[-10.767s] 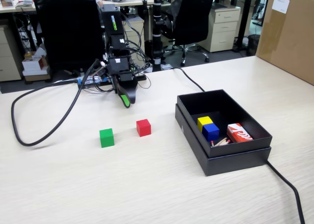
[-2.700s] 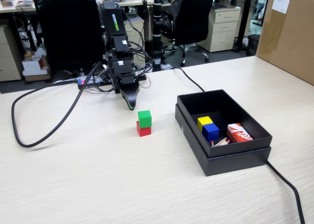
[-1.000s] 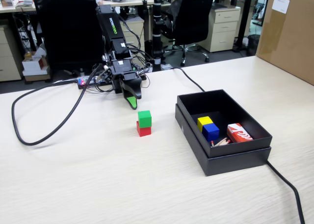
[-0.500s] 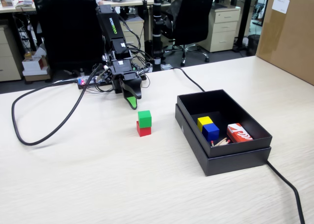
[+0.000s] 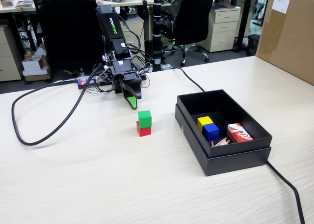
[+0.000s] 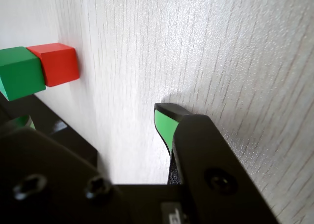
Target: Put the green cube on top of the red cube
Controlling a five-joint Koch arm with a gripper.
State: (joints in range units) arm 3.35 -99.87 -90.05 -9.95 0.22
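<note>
On the pale wood-grain table (image 5: 98, 184), an open black box (image 5: 230, 157) held a yellow cube (image 5: 204, 121), a blue cube (image 5: 211, 131) touching it in front, a red-and-white printed box (image 5: 239, 133) and some thin sticks (image 5: 222, 142). Left of the box, the green cube (image 5: 144, 118) sat squarely on the red cube (image 5: 143, 130), edges roughly aligned. The gripper (image 5: 131, 102) hung just behind the stack, clear of it; its jaws were apart.

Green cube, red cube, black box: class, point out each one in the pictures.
green cube (image 5: 144, 118), fixed view, its front face.
red cube (image 5: 143, 131), fixed view, front face, under the green cube.
black box (image 5: 235, 161), fixed view, its front outer wall.
</note>
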